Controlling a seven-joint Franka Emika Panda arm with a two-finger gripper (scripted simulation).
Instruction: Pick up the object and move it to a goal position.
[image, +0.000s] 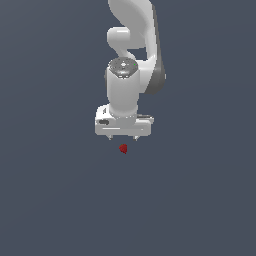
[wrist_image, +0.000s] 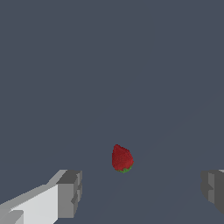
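Arm (image: 132, 30) cut off at exterior view's top edge; pincer (wrist_image: 140, 192) fingers cropped by wrist view's edges.

Dark red strawberry (wrist_image: 121, 158) with a green tip; white hand (wrist_image: 140, 192) with grey fingertips (wrist_image: 70, 192).

Landmark: the object (image: 123, 148), lying alone on the flat ground.
Gripper (image: 123, 137): directly over the object in the exterior view, apart from it.
Fingers (wrist_image: 70, 192): one on each side of the object in the wrist view, spread wide, neither touching it.
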